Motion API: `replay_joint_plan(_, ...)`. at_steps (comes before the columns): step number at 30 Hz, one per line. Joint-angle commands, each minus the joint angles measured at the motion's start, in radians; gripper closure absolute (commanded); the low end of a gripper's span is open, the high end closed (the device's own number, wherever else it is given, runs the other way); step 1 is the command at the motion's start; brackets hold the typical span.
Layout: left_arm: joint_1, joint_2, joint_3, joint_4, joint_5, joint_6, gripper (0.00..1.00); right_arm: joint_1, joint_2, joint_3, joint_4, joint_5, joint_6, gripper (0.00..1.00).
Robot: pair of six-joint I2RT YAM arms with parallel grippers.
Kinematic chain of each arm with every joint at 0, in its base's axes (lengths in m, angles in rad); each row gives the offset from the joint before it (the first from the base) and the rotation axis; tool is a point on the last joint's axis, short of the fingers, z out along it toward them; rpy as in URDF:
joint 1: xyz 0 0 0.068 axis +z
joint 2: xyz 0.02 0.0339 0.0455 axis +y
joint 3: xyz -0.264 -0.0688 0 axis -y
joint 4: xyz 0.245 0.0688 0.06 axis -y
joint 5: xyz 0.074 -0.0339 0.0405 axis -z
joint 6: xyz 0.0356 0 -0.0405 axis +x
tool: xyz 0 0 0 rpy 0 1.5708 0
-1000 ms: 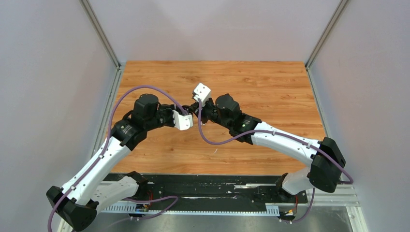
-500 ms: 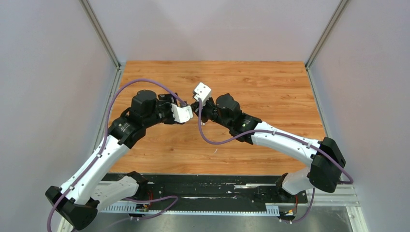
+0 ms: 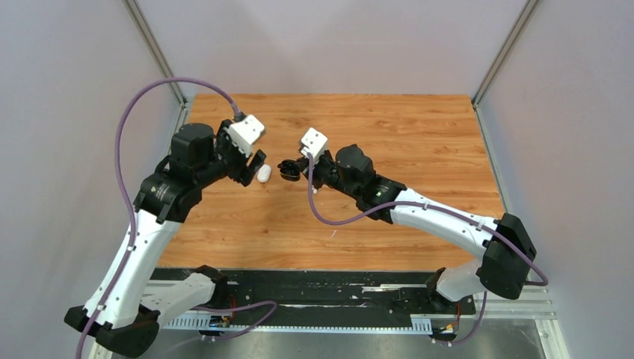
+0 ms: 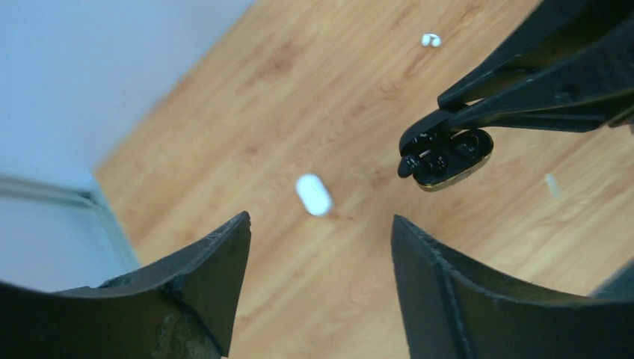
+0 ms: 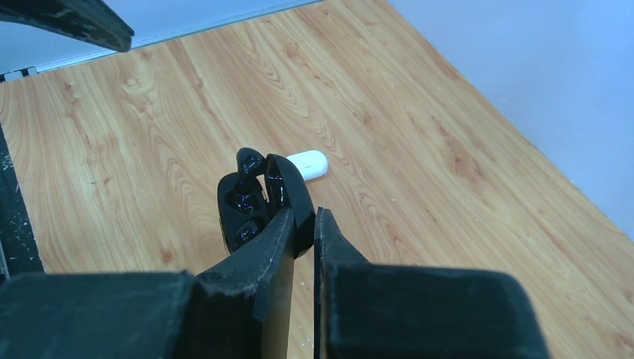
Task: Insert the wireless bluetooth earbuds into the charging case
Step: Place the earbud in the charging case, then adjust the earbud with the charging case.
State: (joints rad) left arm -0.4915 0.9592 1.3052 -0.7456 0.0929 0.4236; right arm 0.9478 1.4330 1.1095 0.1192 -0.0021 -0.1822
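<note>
Well, from my seat the left pincer [image 4: 320, 250] hangs above the counter [image 3: 419, 127] with its fingers spread wide and nothing between them. Below that gap, a white pebble-shaped case [image 4: 314, 194] lies shut on the wood. The right pincer [image 5: 303, 221] is pressed together on the rim of a black charging case [image 5: 254, 198]. It holds the case open, off the counter and tilted towards the left arm. The case's hollows shine glossy black, and I cannot tell whether black buds sit in them. In the top view the white case lies just beside the black one, between the two pincers. From the right wrist the raised black shell hides the white case's near end. The right fingers cover the black case's near edge, so I cannot judge how deep the grip goes. Further out on the wood, well apart from both cases, I see two white earbuds [image 4: 430, 40]. They are small and lying together. A pale fleck [image 4: 551, 185] sits on the counter near the right arm. My count is two cases, one black and one white, plus those two small white earbuds. A purple cable [image 3: 149, 90] loops high over the left arm.
</note>
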Motion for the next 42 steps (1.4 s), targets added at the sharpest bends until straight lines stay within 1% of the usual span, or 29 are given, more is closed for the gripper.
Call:
replay_joint_plan(1,0.17,0.092,0.061,-0.225,0.273,-0.498,0.28,-0.005,-0.066,-0.013,0.088,0.001,-0.075,1.0)
replay_joint_plan(2,0.203,0.098,0.051,-0.214,0.336,-0.572,0.31,-0.006,-0.07,-0.018,0.095,0.035,-0.091,1.0)
replay_joint_plan(3,0.252,0.103,0.028,-0.2,0.434,-0.602,0.32,-0.006,-0.072,-0.022,0.1,0.048,-0.104,1.0)
replay_joint_plan(4,0.271,0.111,0.018,-0.174,0.457,-0.65,0.33,-0.006,-0.071,-0.023,0.1,0.057,-0.121,1.0)
replay_joint_plan(5,0.302,0.117,-0.001,-0.164,0.494,-0.667,0.34,-0.005,-0.069,-0.023,0.099,0.064,-0.129,1.0)
replay_joint_plan(6,0.318,0.137,-0.009,-0.139,0.524,-0.691,0.4,-0.006,-0.067,-0.022,0.095,0.069,-0.135,1.0)
replay_joint_plan(7,0.346,0.152,-0.025,-0.126,0.605,-0.701,0.44,-0.006,-0.066,-0.02,0.092,0.069,-0.139,1.0)
replay_joint_plan(8,0.357,0.179,-0.03,-0.099,0.644,-0.73,0.49,-0.005,-0.065,-0.017,0.089,0.069,-0.141,1.0)
replay_joint_plan(9,0.372,0.191,-0.04,-0.078,0.706,-0.752,0.5,-0.005,-0.063,-0.014,0.085,0.068,-0.141,1.0)
replay_joint_plan(10,0.376,0.207,-0.043,-0.036,0.73,-0.795,0.51,-0.005,-0.06,-0.012,0.08,0.068,-0.142,1.0)
replay_joint_plan(13,0.381,0.233,-0.054,0.082,0.856,-0.863,0.5,-0.004,-0.051,-0.008,0.074,0.073,-0.153,1.0)
replay_joint_plan(15,0.381,0.254,-0.053,0.121,0.891,-0.908,0.48,-0.005,-0.046,-0.008,0.073,0.077,-0.162,1.0)
replay_joint_plan(19,0.381,0.277,-0.06,0.17,0.88,-0.952,0.44,-0.004,-0.036,-0.001,0.061,0.064,-0.167,1.0)
replay_joint_plan(24,0.381,0.306,-0.071,0.2,0.851,-0.968,0.44,-0.001,-0.021,0.018,0.057,0.052,-0.157,1.0)
replay_joint_plan(28,0.378,0.327,-0.069,0.222,0.843,-0.976,0.48,0.001,-0.007,0.033,0.056,0.048,-0.154,1.0)
replay_joint_plan(34,0.375,0.349,-0.05,0.199,0.835,-0.957,0.54,0.003,0.0,0.041,0.059,0.045,-0.144,1.0)
replay_joint_plan(42,0.338,0.374,-0.023,0.153,0.817,-0.908,0.55,0.003,0.001,0.041,0.06,0.047,-0.128,1.0)
